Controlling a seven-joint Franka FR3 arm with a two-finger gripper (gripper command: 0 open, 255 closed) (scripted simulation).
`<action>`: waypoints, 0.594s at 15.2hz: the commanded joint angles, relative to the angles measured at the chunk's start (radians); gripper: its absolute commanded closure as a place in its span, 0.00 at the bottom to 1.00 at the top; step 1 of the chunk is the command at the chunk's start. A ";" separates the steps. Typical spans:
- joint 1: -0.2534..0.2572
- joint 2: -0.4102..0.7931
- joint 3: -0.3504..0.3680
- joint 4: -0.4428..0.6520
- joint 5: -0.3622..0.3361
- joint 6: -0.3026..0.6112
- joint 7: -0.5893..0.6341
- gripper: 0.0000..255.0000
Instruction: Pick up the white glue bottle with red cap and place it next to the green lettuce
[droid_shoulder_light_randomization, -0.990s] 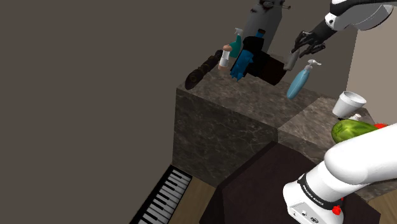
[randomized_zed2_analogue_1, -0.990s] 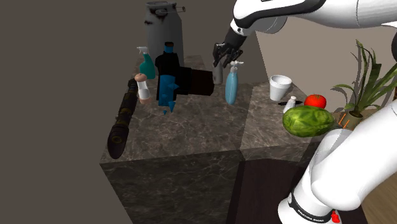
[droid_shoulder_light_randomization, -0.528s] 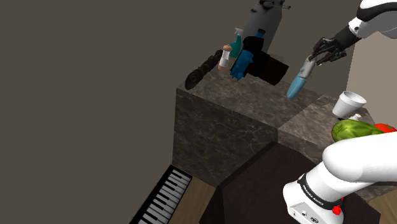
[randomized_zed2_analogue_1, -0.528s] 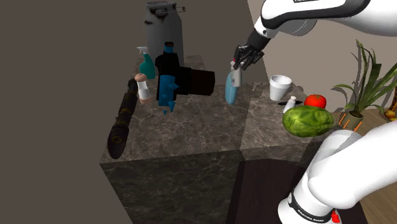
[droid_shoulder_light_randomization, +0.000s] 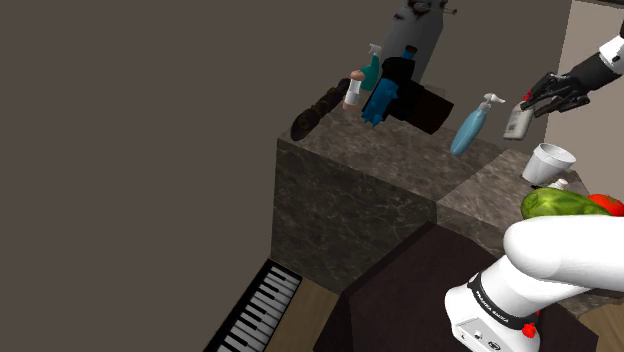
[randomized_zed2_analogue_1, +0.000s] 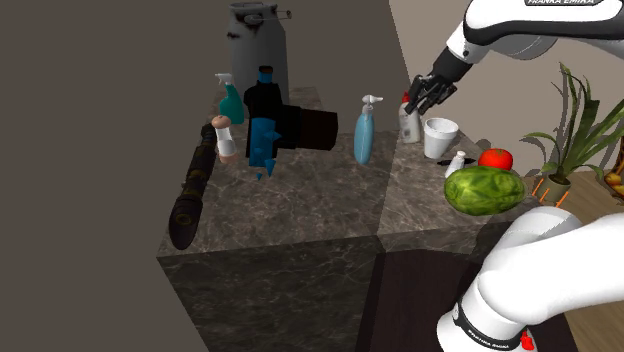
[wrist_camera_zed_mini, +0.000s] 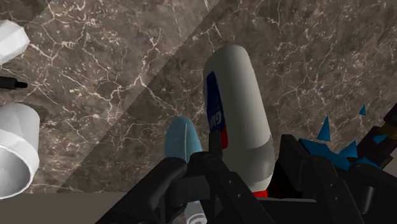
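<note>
Glue bottle (wrist_camera_zed_mini: 238, 114): pinched at the capped end between the gripper's (wrist_camera_zed_mini: 253, 167) fingers, aloft over the stone counter (randomized_zed2_analogue_1: 300, 200) beside the white cup (randomized_zed2_analogue_1: 440, 137). Probably light, rigid, smooth-sided; calls for a firm hold near the neck.

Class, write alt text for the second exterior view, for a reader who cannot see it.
A black gripper holds a white glue bottle over a dark marble counter, between a blue pump bottle and a white cup. A green lettuce sits nearer the camera.
</note>
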 joint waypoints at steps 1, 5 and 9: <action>-0.031 -0.045 -0.024 -0.016 -0.024 -0.033 -0.034 1.00; -0.072 -0.096 -0.060 -0.037 -0.056 -0.068 -0.081 1.00; -0.078 -0.097 -0.076 -0.089 -0.064 -0.019 -0.094 1.00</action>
